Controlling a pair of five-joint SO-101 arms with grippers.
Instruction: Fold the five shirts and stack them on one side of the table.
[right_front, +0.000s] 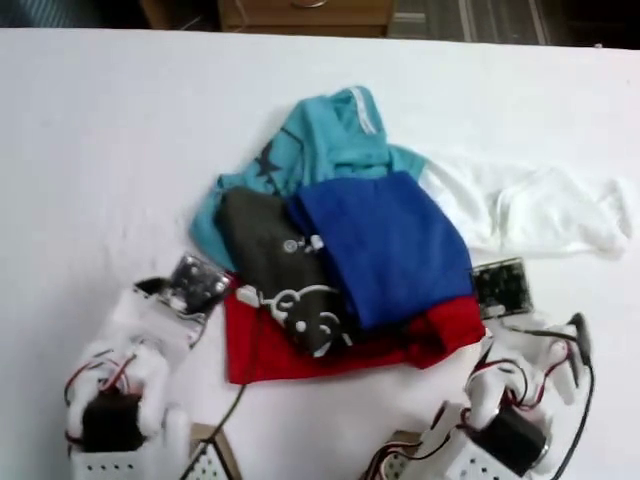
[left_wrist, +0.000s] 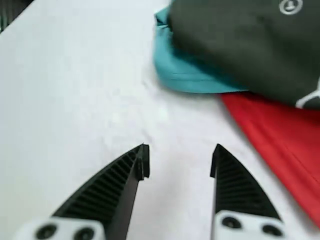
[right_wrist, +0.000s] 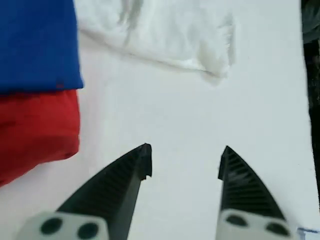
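On the white-covered desk (right_front: 90, 150), five shirts lie in one loose, overlapping heap near the middle, none of them stacked to a side. At the far edge of the heap is a crumpled teal shirt with a white-striped collar (right_front: 330, 135). A dark grey shirt with white printed figures (right_front: 265, 250) lies across the teal one's near part, toward the left arm's side. A royal blue shirt folded into a rough rectangle (right_front: 385, 245) sits on top, overlapping both the dark grey and the teal cloth. Beneath these two, at the near edge of the heap, a bright red shirt (right_front: 270, 350) sticks out toward the arms. A white long-sleeved shirt (right_front: 530, 205) lies unfolded, reaching from beside the blue and teal cloth out toward the right arm's side. It is hard to pick out against the white desk.

Both arms sit at the near edge of the desk, one at each side of the heap. The left gripper (left_wrist: 179, 160) has its black ribbed fingers spread apart, holding nothing, over bare desk near the edges of the red and teal shirts. The right gripper (right_wrist: 185, 160) is likewise spread and empty. It is over bare desk between the corner of the red and blue shirts and the white shirt.
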